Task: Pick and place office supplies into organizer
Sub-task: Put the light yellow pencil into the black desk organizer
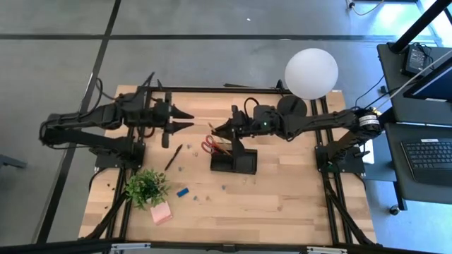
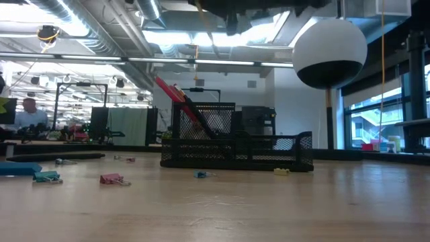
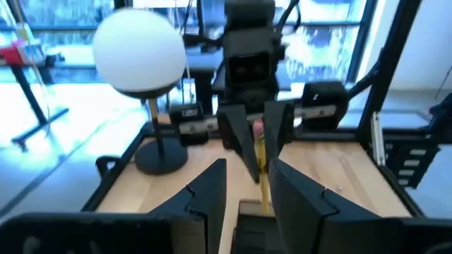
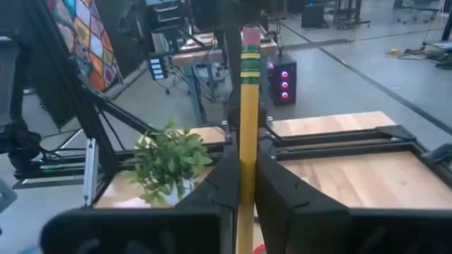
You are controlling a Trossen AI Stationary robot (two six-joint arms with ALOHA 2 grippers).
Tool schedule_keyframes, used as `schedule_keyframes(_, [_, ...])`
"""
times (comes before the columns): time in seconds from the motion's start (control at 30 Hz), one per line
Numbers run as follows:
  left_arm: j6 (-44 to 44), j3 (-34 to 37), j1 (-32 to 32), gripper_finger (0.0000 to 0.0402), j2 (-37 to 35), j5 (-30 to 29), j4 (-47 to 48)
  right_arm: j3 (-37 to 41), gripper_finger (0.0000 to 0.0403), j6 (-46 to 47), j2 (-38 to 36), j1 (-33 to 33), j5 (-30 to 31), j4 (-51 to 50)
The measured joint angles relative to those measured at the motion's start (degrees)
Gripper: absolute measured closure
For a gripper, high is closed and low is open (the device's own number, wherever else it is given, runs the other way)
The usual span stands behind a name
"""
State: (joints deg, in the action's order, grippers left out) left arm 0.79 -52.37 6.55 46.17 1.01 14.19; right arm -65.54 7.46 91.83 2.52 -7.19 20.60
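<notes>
The right hand (image 1: 220,129) hangs above the black mesh organizer (image 1: 235,159), near the middle of the wooden worktop (image 1: 296,190), its fingers (image 4: 279,185) clamped on a yellow pencil (image 4: 248,134) that stands upright between them, pink eraser end up. In the left wrist view the same pencil (image 3: 260,164) points down over the organizer's dark rim.

Red-handled scissors (image 1: 209,144) lean out of the organizer's tall compartment on the side toward the left arm; in the low view their red handle (image 2: 169,91) pokes above the mesh wall.

The left hand (image 1: 185,120) hovers well clear of the organizer on that same side, fingers (image 3: 205,194) apart and holding nothing, with open worktop beneath it.

A dark pen (image 1: 173,156) lies loose between the left arm and the organizer. Nearer the front edge sit a small green potted plant (image 1: 147,187), a pink sticky-note pad (image 1: 161,213) and a blue eraser (image 1: 183,191), with tiny clips (image 2: 113,179) scattered around. The worktop on the right arm's side of the organizer is mostly bare wood out to the black frame rails.

A lamp with a white globe (image 1: 311,73) stands at the back edge behind the right arm.
</notes>
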Motion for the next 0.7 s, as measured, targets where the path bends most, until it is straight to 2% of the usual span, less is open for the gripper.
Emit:
schedule_keyframes(0.3, [-1.57,10.21,0.02,0.0299,-3.21,-0.11,-8.55,9.31,0.0369,-0.48,0.02,0.0,3.01,9.74])
schedule_keyframes(0.53, [-1.74,13.62,0.04,0.03,-2.34,-0.23,-12.54,13.78,0.0362,-1.51,0.04,0.11,7.25,15.24])
schedule_keyframes(0.7, [-2.57,14.32,0.04,0.03,-2.26,-0.22,-13.78,13.87,0.0367,-1.46,2.99,0.11,7.38,17.97])
